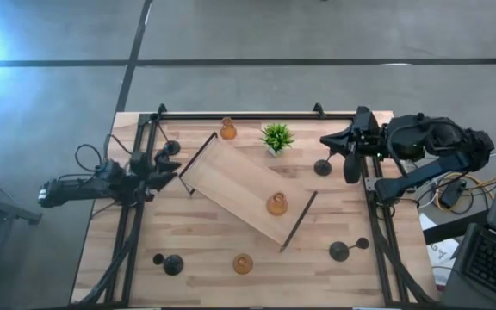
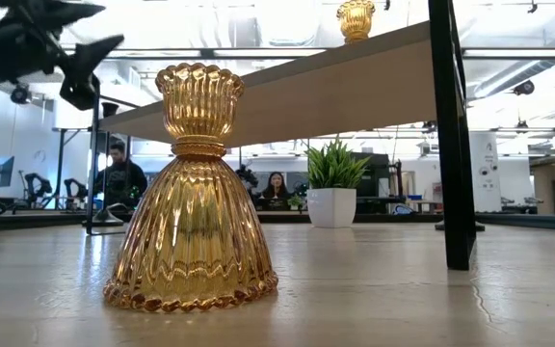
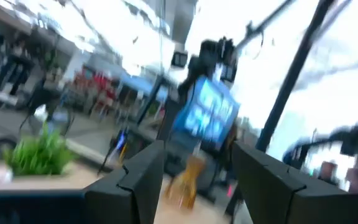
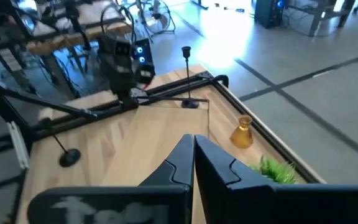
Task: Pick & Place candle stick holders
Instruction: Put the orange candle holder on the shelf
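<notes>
Three amber holders show: one point(image 1: 276, 204) stands on the wooden tray point(image 1: 231, 185), one point(image 1: 228, 129) at the far edge, one point(image 1: 243, 263) near the front edge, which is large in the low view point(image 2: 193, 193). Black holders stand by my right gripper point(image 1: 323, 167), at the front right point(image 1: 339, 251), at the front left point(image 1: 173, 265) and by my left arm point(image 1: 169, 148). My left gripper point(image 1: 177, 168) point(image 3: 194, 152) is open and empty at the tray's left end. My right gripper point(image 1: 327, 142) point(image 4: 193, 140) is shut and empty, above the table's far right.
A small green potted plant point(image 1: 277, 138) stands at the far middle. The tray lies slantwise across the table's middle, raised on its dark handles point(image 2: 451, 135). Black frame rails point(image 1: 231, 114) run along the far edge and both sides. People sit in the room behind point(image 2: 276, 188).
</notes>
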You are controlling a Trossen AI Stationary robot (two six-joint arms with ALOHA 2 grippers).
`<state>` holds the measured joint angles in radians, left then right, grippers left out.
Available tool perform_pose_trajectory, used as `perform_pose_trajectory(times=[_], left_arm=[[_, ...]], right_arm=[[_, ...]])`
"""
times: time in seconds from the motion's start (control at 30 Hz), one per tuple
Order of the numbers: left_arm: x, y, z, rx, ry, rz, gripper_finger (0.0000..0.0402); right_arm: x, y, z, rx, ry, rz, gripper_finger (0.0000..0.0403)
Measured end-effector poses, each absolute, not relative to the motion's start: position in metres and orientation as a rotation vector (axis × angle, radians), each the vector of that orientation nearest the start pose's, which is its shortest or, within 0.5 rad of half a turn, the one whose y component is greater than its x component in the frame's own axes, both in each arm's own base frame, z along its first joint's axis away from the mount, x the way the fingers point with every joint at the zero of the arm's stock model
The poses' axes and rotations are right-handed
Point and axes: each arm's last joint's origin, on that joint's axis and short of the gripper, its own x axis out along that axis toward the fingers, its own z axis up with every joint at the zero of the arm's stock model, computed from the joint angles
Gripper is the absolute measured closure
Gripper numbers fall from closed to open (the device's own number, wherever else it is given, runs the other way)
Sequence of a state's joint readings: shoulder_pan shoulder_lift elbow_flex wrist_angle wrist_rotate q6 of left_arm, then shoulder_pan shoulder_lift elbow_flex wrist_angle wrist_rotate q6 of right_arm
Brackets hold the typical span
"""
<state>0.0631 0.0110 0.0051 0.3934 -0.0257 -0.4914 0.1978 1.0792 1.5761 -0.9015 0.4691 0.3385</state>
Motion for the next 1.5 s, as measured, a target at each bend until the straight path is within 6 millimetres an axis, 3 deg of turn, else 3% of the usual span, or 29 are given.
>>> perform_pose_trajectory(times=[0.3, 0.47, 0.73, 0.97, 1.2, 1.37, 1.5], left_arm=[[0.077, 0.009, 0.225, -0.624, -0.695, 0.001, 0.0207], [0.07, 0.012, 0.249, -0.528, -0.773, 0.141, 0.0207], [0.074, 0.012, 0.299, -0.404, -0.754, 0.175, 0.0207], [0.107, 0.014, 0.377, -0.161, -0.484, 0.257, 0.0207], [0.14, 0.024, 0.454, 0.016, -0.058, 0.348, 0.0207], [0.164, 0.043, 0.489, 0.101, 0.179, 0.43, 0.0207], [0.185, 0.068, 0.503, 0.11, 0.316, 0.464, 0.0207]], right_arm=[[0.17, 0.02, 0.467, 0.164, 0.346, -0.339, 0.0394], [0.168, 0.018, 0.462, 0.144, 0.379, -0.369, 0.0394], [0.169, 0.011, 0.442, 0.138, 0.43, -0.441, 0.0394], [0.17, -0.004, 0.422, 0.19, 0.467, -0.551, 0.0394], [0.163, -0.023, 0.409, 0.262, 0.469, -0.678, 0.0394], [0.157, -0.037, 0.395, 0.293, 0.487, -0.795, 0.0394], [0.152, -0.047, 0.388, 0.263, 0.478, -0.943, 0.0394]])
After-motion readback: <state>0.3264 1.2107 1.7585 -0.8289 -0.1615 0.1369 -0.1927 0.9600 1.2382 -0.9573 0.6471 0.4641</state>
